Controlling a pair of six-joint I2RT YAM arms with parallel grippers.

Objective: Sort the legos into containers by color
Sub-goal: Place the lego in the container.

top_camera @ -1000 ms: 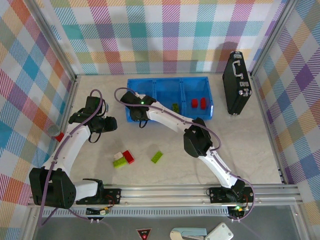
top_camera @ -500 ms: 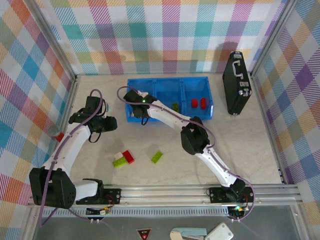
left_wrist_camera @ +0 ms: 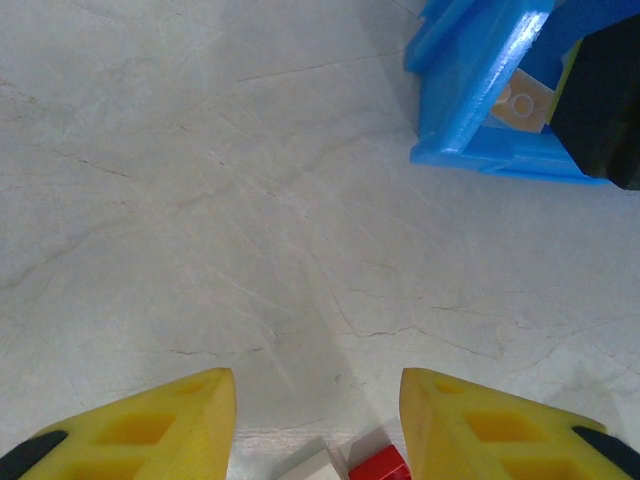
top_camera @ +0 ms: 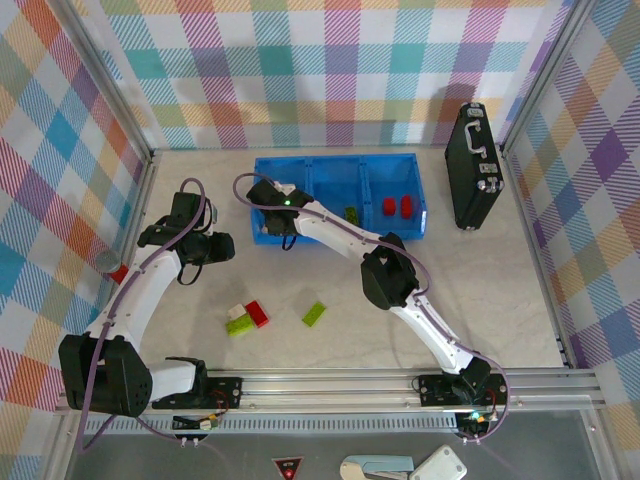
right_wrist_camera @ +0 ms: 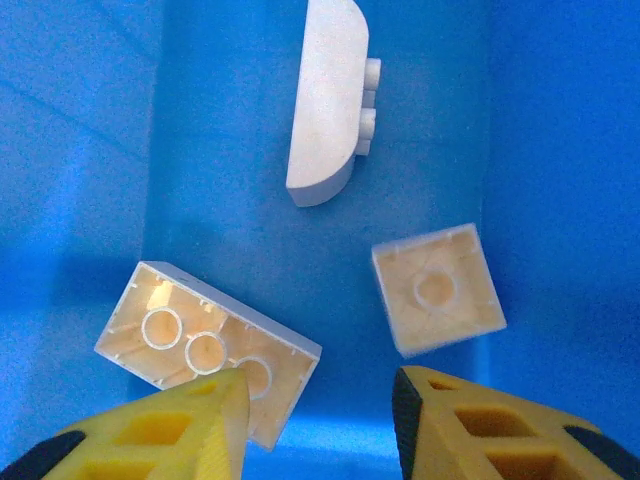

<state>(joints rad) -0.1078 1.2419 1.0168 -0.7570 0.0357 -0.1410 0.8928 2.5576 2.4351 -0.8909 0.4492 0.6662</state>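
Over the left compartment of the blue tray (top_camera: pixel 335 160), the right end effector (top_camera: pixel 283 218) hangs with its yellow fingers spread and nothing between them. Its wrist camera looks straight down at three pale legos on the tray floor. A white curved brick (right_wrist_camera: pixel 328 100) lies on its side. A cream square brick (right_wrist_camera: pixel 438 290) and a cream long brick (right_wrist_camera: pixel 208 350) both lie upside down, showing their hollow undersides. The long brick's near corner sits under the left fingertip in that view, and the square brick lies just beyond the right fingertip.

The middle compartment holds a green brick (top_camera: pixel 352 214). The right compartment holds two red bricks (top_camera: pixel 389 207) side by side.

The left end effector (top_camera: pixel 205 247) hovers over the bare surface (top_camera: pixel 480 290) to the left of the tray, its fingers apart and empty.

Nearer the arm bases, a loose white brick (top_camera: pixel 236 311), a lime brick (top_camera: pixel 239 325) and a loose red brick (top_camera: pixel 258 314) lie touching in a cluster. A lone green brick (top_camera: pixel 314 314) lies apart to their right.

A black case (top_camera: pixel 473 165) with silver latches stands on edge by the right wall. A red triangular sticker (top_camera: pixel 287 465) sits at the near edge, its marking too small to read.
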